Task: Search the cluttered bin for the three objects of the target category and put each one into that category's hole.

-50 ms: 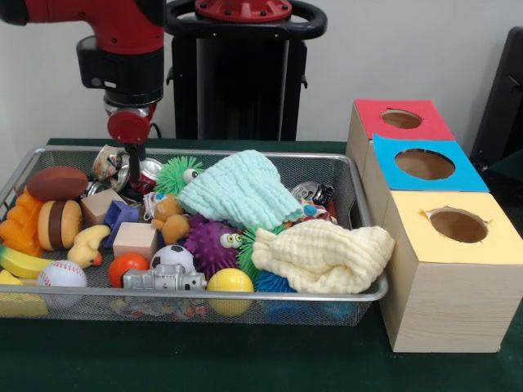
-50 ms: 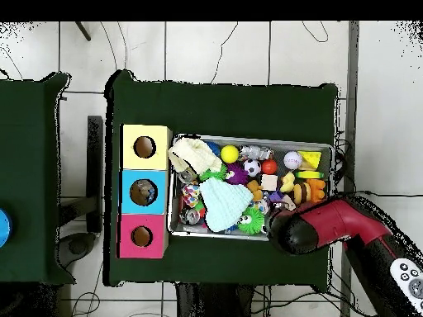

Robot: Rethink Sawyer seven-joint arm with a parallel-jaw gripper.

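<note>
A wire mesh bin (image 1: 368, 290) holds a heap of toys. Among them are a baseball (image 1: 61, 273), a soccer ball (image 1: 172, 258), a yellow ball (image 1: 230, 282), an orange ball (image 1: 128, 268), a purple spiky ball (image 1: 211, 243) and a green spiky ball (image 1: 176, 174). Crushed cans (image 1: 110, 163) lie in the far left corner. My gripper (image 1: 133, 167) reaches down into that corner, right beside the cans. In the overhead view the arm (image 2: 330, 224) hides the gripper. Beside the bin stand three boxes with holes: red (image 1: 401, 119), blue (image 1: 424, 164) and yellow (image 1: 458, 225).
A mint cloth (image 1: 241, 189) and a pale yellow cloth (image 1: 323, 257) cover part of the heap. A brown football (image 1: 56, 183), a toy burger (image 1: 60, 224), a banana (image 1: 20, 263), a wooden block (image 1: 136, 239) and another can (image 1: 310, 193) also lie in the bin.
</note>
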